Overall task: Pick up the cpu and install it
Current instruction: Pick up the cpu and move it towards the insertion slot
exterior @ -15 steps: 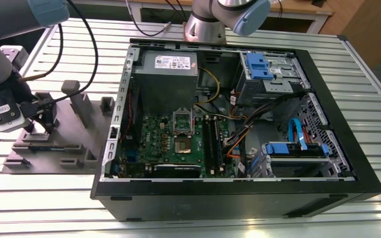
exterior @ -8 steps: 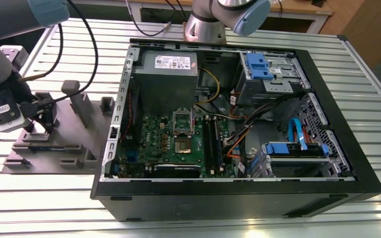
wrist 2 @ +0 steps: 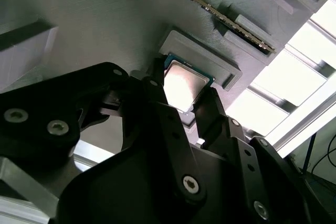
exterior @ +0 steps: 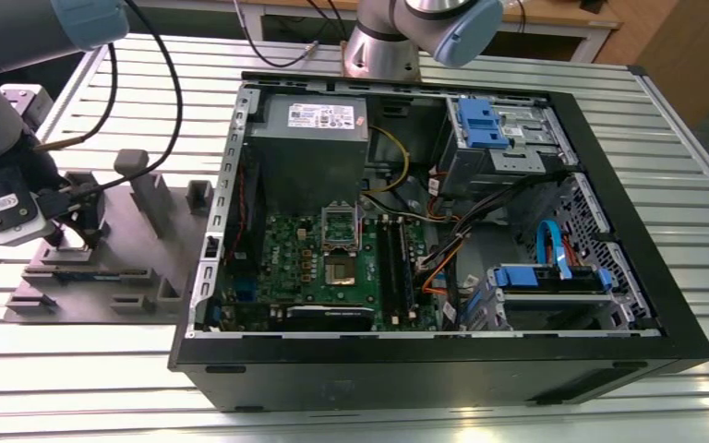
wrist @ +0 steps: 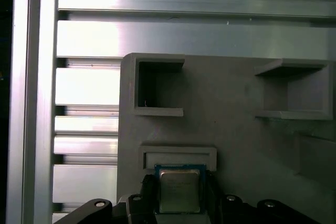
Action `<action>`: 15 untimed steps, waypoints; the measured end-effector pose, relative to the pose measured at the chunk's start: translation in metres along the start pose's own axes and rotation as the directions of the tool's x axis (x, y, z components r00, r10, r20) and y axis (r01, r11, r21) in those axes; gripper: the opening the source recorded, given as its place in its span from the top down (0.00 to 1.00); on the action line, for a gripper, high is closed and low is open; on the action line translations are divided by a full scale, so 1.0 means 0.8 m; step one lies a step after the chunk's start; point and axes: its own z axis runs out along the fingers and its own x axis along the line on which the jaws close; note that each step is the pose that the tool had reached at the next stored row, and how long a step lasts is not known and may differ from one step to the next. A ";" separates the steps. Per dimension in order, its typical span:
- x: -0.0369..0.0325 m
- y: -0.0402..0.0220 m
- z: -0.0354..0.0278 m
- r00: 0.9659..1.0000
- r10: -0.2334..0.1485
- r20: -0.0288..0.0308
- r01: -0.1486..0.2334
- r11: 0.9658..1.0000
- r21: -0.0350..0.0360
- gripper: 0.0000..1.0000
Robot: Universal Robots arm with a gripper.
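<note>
Jaws straddle the cpu (wrist 2: 186,83) at the grey tray (wrist: 231,129); their tips press on two opposite edges, so we can tell that they clench it.

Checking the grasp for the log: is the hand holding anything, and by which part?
The hand looks closed on the chip, with its fingers on two opposite side edges. The chip sits at its grey holder.

An open computer case (exterior: 453,365) lies in the middle of the desk (exterior: 71,369). Beside it, toward the desk's edge at the exterior view's left, a grey tray (exterior: 126,249) holds 1 memory stick (exterior: 84,275).
</note>
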 end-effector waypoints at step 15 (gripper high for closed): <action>-0.0002 0.0003 -0.0100 1.000 0.000 0.000 0.000 1.000 0.000 0.53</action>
